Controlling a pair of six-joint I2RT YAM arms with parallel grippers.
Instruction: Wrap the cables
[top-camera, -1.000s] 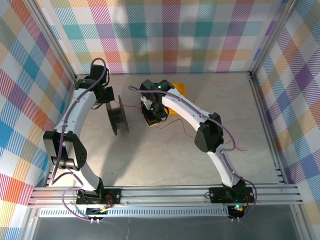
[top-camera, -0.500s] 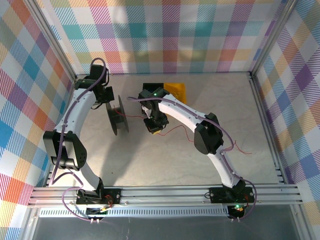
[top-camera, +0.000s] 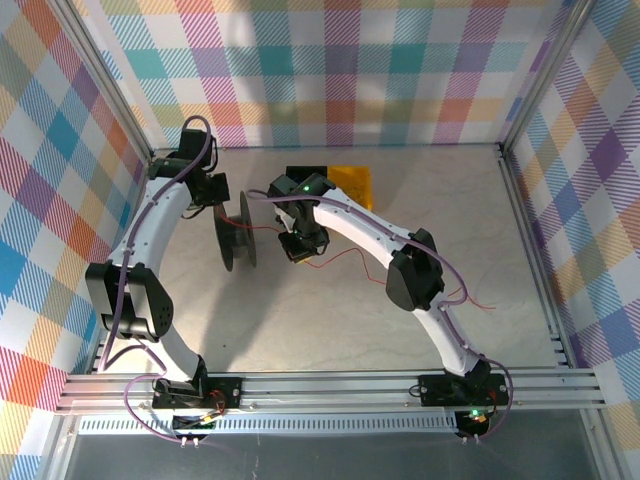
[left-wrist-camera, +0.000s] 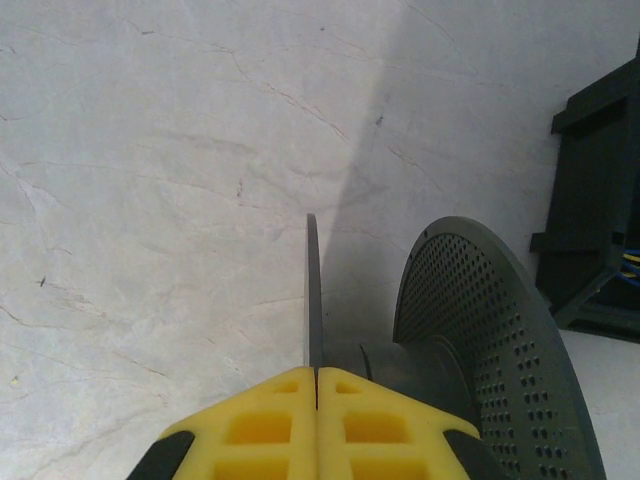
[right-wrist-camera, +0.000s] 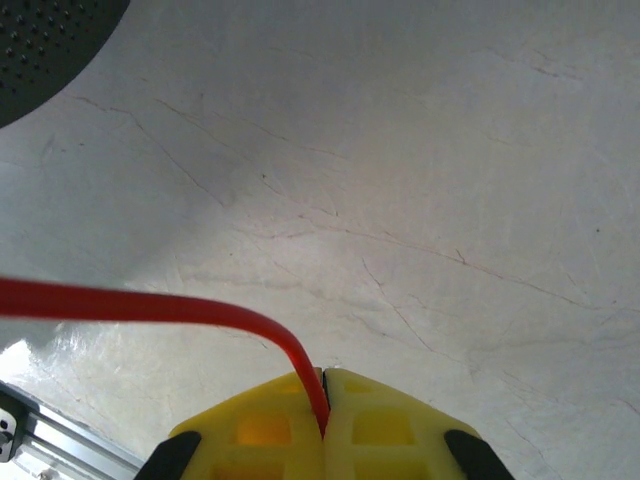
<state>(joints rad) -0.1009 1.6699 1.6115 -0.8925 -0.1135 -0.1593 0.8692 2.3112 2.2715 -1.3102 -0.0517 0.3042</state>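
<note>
Veined pale tabletop (left-wrist-camera: 150, 150); perforated round black spool (left-wrist-camera: 490, 330), thin red cable (right-wrist-camera: 150, 305).

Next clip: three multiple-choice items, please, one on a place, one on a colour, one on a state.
1. Where is the spool? A by the right wall; B in the table's left half; C on the front rail.
2. The cable in the right gripper is: A red; B green; C white.
3. The left gripper is: A wide open; B shut on nothing; C shut on the spool's flange.
1 B, it stands left of centre; 2 A, red against the pale table; 3 C, the flange edge is clamped in it.
</note>
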